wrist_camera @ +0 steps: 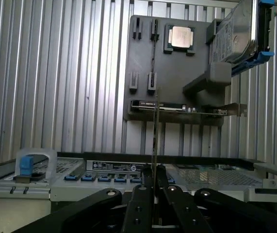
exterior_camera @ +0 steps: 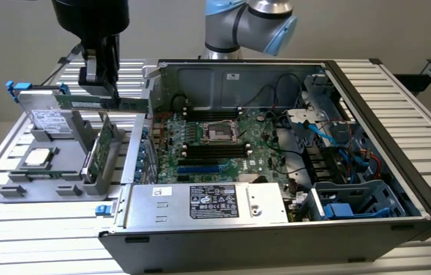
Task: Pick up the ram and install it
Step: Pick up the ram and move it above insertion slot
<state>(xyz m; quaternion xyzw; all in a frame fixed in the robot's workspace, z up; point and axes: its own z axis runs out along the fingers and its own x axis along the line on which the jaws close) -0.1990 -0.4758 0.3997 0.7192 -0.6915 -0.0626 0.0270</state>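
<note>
Clamping the ram edge-on in the gripper — holding it raised just outside the open computer case, toward the exterior view's left.

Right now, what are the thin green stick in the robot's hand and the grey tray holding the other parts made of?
The ram, clamped in the hand, looks like stiff green circuit board, dull-finished: flat and very thin. The tray looks like matte grey plastic, judging by its moulded slots and lack of shine, though painted metal is possible.
</note>
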